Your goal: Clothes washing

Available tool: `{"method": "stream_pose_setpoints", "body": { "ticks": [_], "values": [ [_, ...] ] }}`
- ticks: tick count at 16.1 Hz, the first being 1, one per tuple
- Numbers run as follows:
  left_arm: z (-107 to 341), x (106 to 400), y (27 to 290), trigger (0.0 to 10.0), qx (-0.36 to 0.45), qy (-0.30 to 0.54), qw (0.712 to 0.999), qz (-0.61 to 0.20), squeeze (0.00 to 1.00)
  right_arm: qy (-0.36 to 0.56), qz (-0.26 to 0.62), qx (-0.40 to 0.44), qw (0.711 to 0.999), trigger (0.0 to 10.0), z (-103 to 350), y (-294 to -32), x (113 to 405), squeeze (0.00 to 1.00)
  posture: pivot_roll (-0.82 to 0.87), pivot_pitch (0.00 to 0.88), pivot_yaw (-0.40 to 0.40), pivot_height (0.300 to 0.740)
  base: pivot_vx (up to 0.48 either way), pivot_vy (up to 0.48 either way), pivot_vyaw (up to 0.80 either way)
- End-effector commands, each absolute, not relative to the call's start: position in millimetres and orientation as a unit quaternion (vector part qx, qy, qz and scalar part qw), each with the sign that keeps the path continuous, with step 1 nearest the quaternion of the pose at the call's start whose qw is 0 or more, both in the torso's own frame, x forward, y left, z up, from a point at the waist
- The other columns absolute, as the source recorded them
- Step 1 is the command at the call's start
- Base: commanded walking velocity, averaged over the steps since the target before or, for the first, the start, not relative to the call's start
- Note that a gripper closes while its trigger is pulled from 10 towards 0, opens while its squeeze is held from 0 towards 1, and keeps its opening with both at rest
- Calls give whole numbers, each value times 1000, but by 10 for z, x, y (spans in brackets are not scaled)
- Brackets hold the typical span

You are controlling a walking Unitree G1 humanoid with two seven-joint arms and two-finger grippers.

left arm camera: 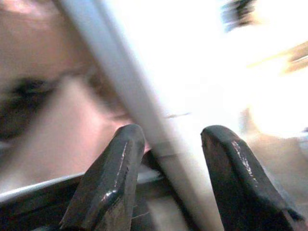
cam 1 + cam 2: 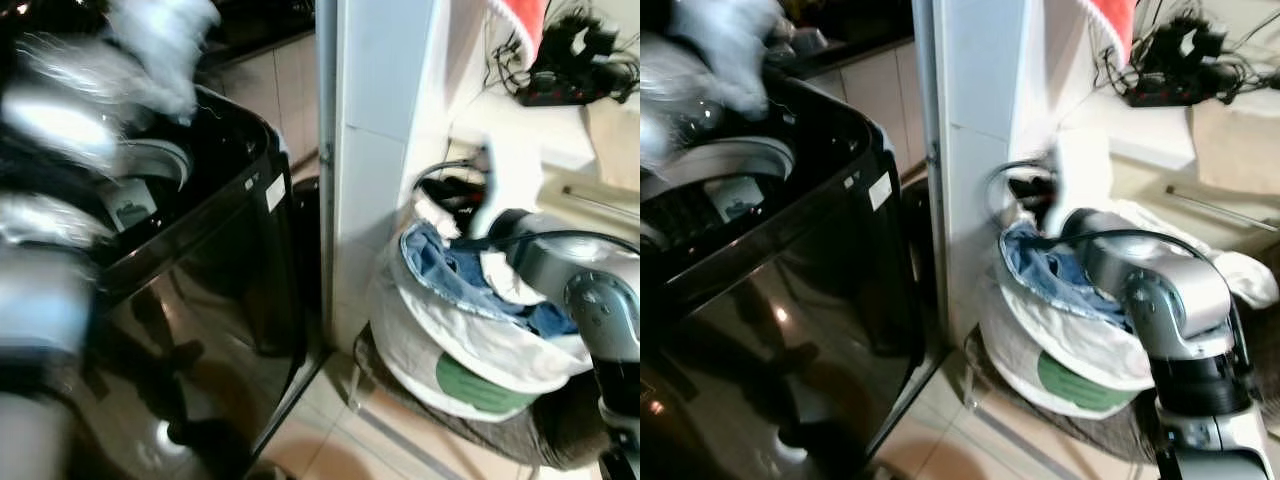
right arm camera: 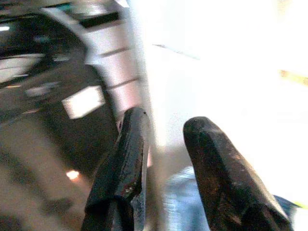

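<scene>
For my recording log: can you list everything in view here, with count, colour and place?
Washing machine: one, glossy black, top open, on the robot's left.
Pillar: one, white, between machine and basket.
Laundry basket: one, white with a green patch, on a low brown seat right of the pillar.
Clothes: several, blue and white, in the basket.
Power strip with cables: one, black, far right.
Left hand: black fingers apart, nothing held.
Right hand: black fingers apart, near the basket.
</scene>
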State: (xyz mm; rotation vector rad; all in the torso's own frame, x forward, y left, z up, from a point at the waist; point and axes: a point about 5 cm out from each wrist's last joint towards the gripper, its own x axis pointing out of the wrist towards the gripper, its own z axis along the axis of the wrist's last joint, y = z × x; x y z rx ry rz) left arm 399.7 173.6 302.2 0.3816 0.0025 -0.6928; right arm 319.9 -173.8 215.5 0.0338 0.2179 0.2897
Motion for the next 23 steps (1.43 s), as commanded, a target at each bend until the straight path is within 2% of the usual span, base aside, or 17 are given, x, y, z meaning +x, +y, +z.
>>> {"method": "stream_pose_setpoints", "body": {
  "ticks": [1, 3, 4, 6, 7, 11, 15, 16, 18, 19, 22, 23],
  "values": [
    [3072, 3964, 1734, 10000, 170, -11, 926, -336, 0, 109, 133, 17, 985, 10000, 2110, -1817, 3214, 1000, -61, 0, 80, 740, 0, 0, 0],
    [2657, 3806, 1349, 10000, 119, -38, 915, -383, 0, 152, 154, 10, 976, 10000, 1902, -1882, 3245, 1000, -61, 0, 76, 740, 0, 0, 0],
    [2561, 3759, 1302, 10000, 106, -35, 913, -392, 0, 164, 173, -10, 971, 10000, 1863, -1862, 3223, 1000, -60, 0, 75, 740, 0, 0, 0],
    [2209, 3486, 1191, 10000, 71, -15, 905, -418, 0, 200, 217, -108, 949, 10000, 1688, -1811, 3147, 1000, -62, 0, 72, 740, 0, 0, 0],
    [2152, 3425, 1176, 10000, 65, -9, 904, -422, 0, 207, 222, -124, 945, 10000, 1647, -1811, 3132, 1000, -62, 0, 72, 740, 0, 0, 0],
    [1842, 3205, 1225, 10000, 32, 12, 935, -354, 0, 233, 254, -167, 924, 10000, 1415, -1818, 3044, 1000, -63, 0, 74, 740, 0, 0, 0],
    [1755, 3048, 1210, 10000, 32, 28, 936, -348, 0, 223, 281, -246, 900, 10000, 1308, -1825, 3012, 1000, -57, 0, 64, 740, 0, 0, 0],
    [1731, 3008, 1176, 10000, 34, 40, 933, -356, 0, 223, 275, -312, 882, 10000, 1203, -1848, 3025, 0, -53, 0, 58, 740, 0, 0, 0],
    [1694, 2943, 1129, 10000, 31, 57, 922, -382, 0, 215, 268, -371, 863, 10000, 1074, -1870, 3041, 0, -52, 0, 54, 740, 0, 0, 0],
    [1660, 2875, 1092, 10000, 27, 71, 911, -405, 0, 203, 271, -419, 843, 10000, 964, -1885, 3038, 0, -51, 0, 54, 740, 0, 0, 0],
    [1640, 2813, 1083, 10000, 29, 67, 906, -416, 0, 164, 266, -428, 848, 10000, 884, -1863, 3043, 0, -46, 0, 51, 740, 0, 0, 0],
    [1657, 2816, 1089, 10000, 13, 51, 914, -402, 0, 139, 255, -427, 857, 10000, 896, -1863, 3061, 0, -45, 0, 50, 740, 0, 0, 0]
  ]
}}
